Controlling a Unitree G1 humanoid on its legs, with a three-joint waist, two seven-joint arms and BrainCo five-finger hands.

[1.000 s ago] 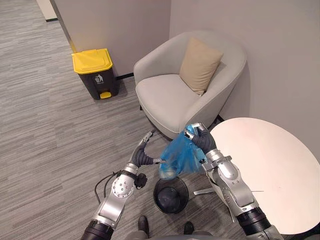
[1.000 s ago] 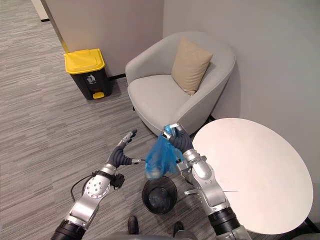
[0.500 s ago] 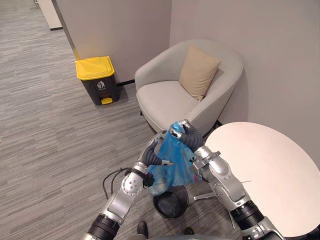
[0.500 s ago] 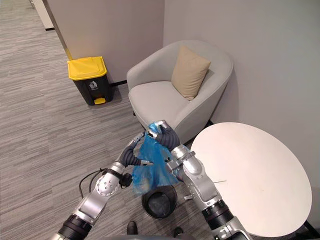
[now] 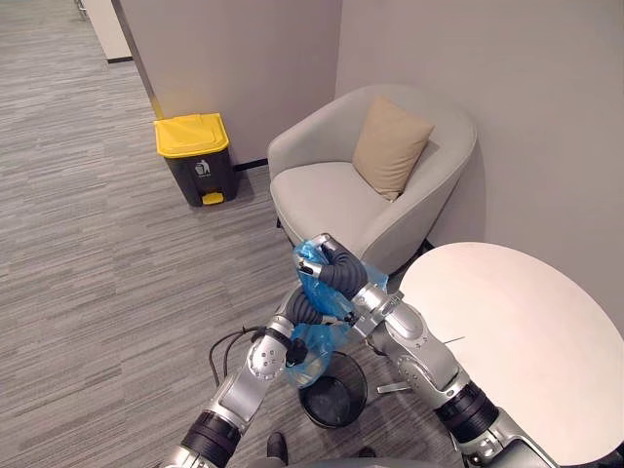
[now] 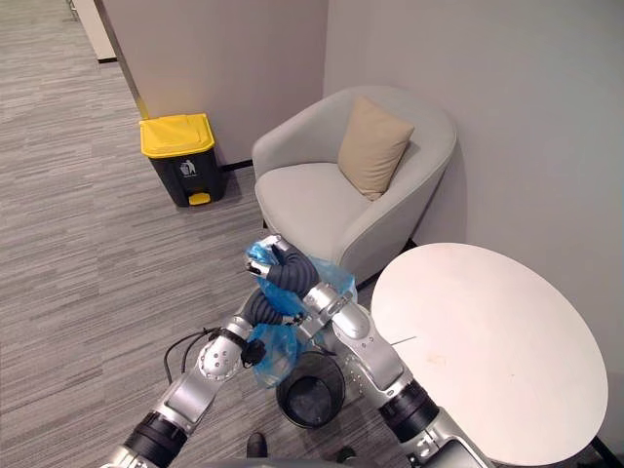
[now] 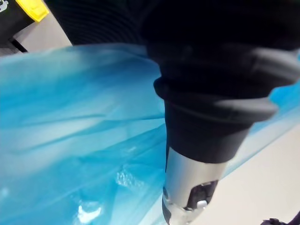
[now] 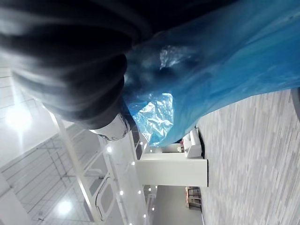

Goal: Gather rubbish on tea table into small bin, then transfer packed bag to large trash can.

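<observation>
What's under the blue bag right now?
The small black bin stands on the floor beneath the blue bag held by the right hand. The bag covers part of its rim; its inside is unreadable.

Soft, even light is filling the room, while ceiling lamps [image 8: 18,117] are glaring white and glinting off the blue bag [image 8: 187,70].

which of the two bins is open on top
The small round black bin on the floor right below the blue bag: it has no lid. The bigger trash can by the wall has its yellow lid closed.
</observation>
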